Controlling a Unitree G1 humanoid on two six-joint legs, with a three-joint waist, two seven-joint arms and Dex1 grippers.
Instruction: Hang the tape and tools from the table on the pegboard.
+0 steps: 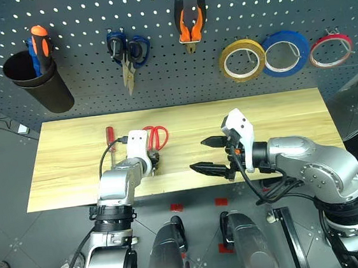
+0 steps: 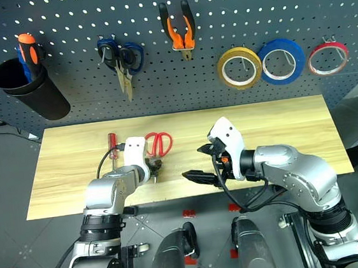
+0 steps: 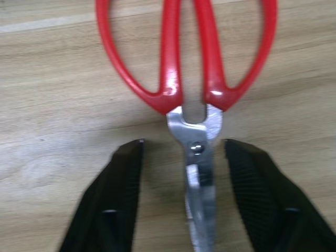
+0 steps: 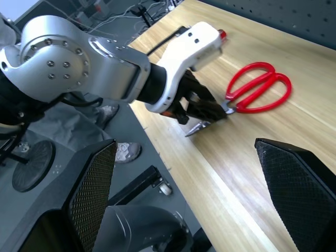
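On a light wooden bench [image 1: 279, 114], the left hand [image 3: 184, 173] straddles the blades of the red-handled scissors [image 3: 186, 68], its two black fingers [image 3: 113, 197] a little apart on either side, seemingly not yet touching the metal. A red-handled screwdriver [image 1: 109, 135] lies just beside it. The right hand [image 1: 212, 155] hovers wide open and empty over the bench. On the pegboard [image 1: 242, 6] hang orange pliers [image 1: 190, 22] and yellow-tan tape [image 1: 242, 60].
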